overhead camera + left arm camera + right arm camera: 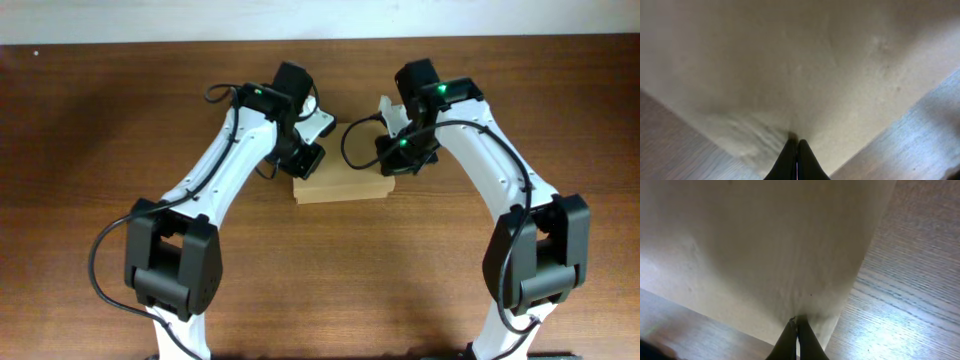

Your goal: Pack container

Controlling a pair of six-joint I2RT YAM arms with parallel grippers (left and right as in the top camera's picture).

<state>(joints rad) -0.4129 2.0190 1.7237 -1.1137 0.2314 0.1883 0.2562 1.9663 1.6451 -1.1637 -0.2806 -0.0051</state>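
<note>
The container [340, 182] is a tan cardboard box at the table's middle, lid down, seen from above between both arms. My left gripper [306, 160] is over its left end. In the left wrist view the fingers [796, 144] are shut, with their tips against the container's flat cardboard face [790, 65]. My right gripper [396, 158] is over the right end. In the right wrist view its fingers [797, 324] are shut, tips touching the container [765, 245] near its corner. Nothing shows between either pair of fingers. The inside of the box is hidden.
The brown wooden table [320, 280] runs all around the box. A pale wall or edge strip [320, 20] lies along the far side. Black cables loop from both arms above the box's ends.
</note>
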